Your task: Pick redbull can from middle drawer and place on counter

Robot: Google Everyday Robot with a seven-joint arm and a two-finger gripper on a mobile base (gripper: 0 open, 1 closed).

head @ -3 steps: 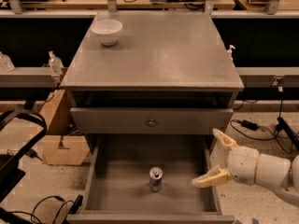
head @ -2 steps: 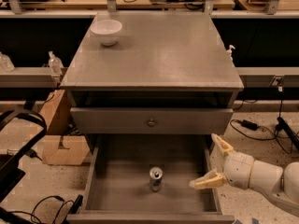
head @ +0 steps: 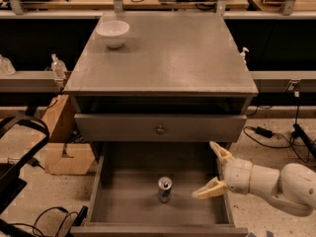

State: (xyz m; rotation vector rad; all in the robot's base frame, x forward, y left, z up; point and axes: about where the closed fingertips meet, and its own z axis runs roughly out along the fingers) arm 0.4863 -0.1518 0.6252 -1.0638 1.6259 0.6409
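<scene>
The redbull can [head: 164,188] stands upright on the floor of the open middle drawer [head: 128,201], near its centre front. My gripper [head: 211,171] is open, at the drawer's right side, to the right of the can and apart from it. Its two cream fingers [head: 208,188] spread wide, one up and one low toward the can. The counter [head: 168,58] is the broad grey top of the cabinet above.
A white bowl [head: 113,32] sits at the counter's back left corner. A shut drawer front with a brass knob [head: 160,130] overhangs the open drawer. A cardboard box [head: 66,152] and cables lie on the floor to the left.
My gripper has moved left and a little down, closer to the can. The can has not moved.
</scene>
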